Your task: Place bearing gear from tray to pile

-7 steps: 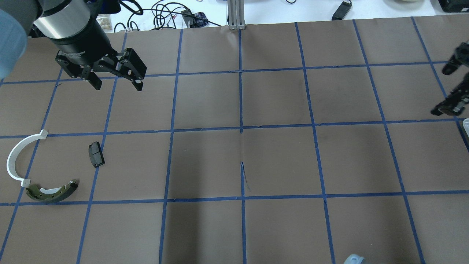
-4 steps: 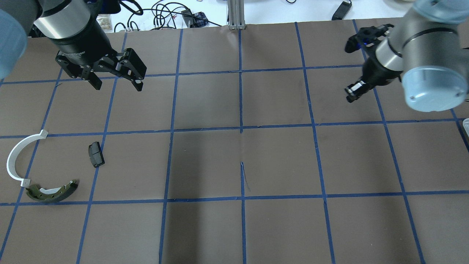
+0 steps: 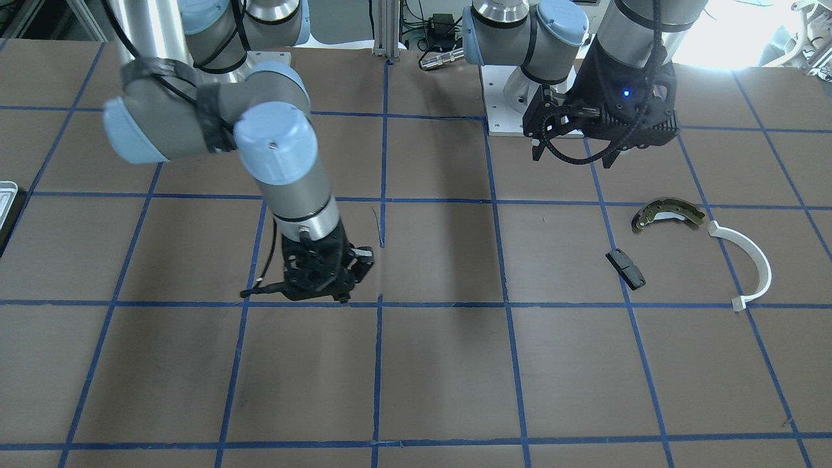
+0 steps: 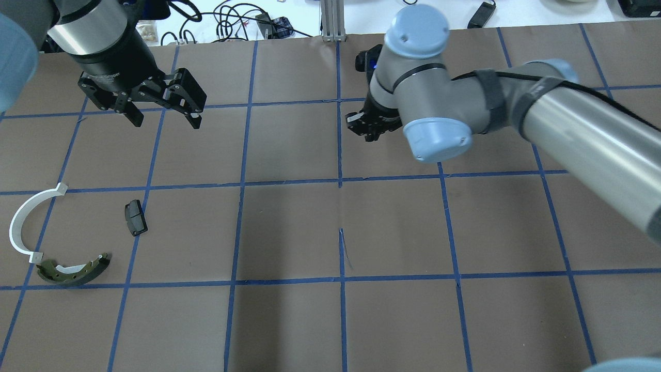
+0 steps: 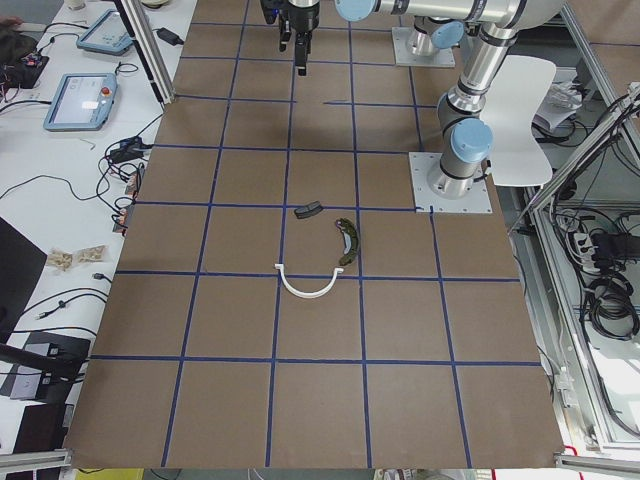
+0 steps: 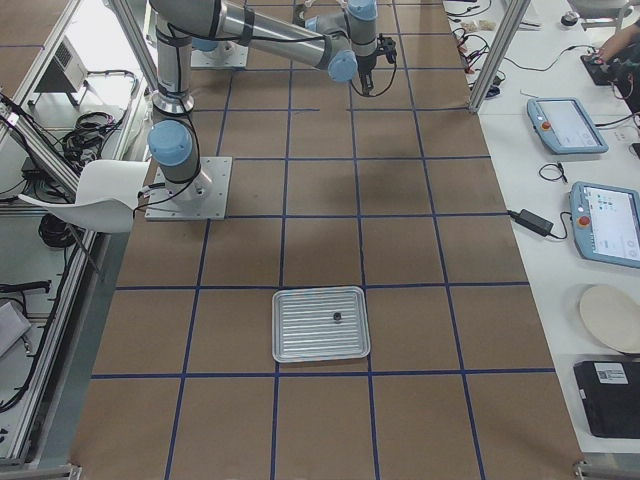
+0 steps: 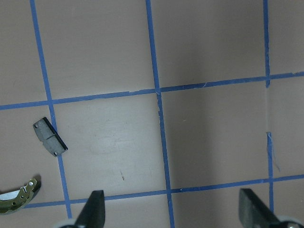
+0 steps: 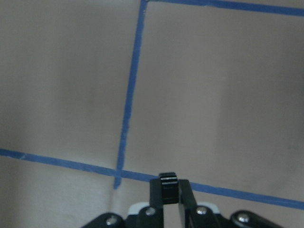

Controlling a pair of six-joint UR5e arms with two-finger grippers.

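The bearing gear (image 8: 168,181), small, black and ribbed with pale lines, is pinched between the fingers of the right gripper (image 8: 169,186) above mid-table. The tray (image 6: 300,340), ribbed silvery metal, lies flat toward the tabletop's right end. The pile (image 5: 347,243) is loosely grouped in the left half: olive brake shoe (image 4: 85,274), white arc (image 4: 13,227), black pad (image 4: 136,217).

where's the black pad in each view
Exterior front-facing: black pad right of centre.
Overhead exterior: pad left, mid-height.
Exterior left: pad near centre.
Exterior right: not in it.
Left wrist: pad near left edge.
Right wrist: not in it.
Landmark: olive brake shoe nearby, not touching.
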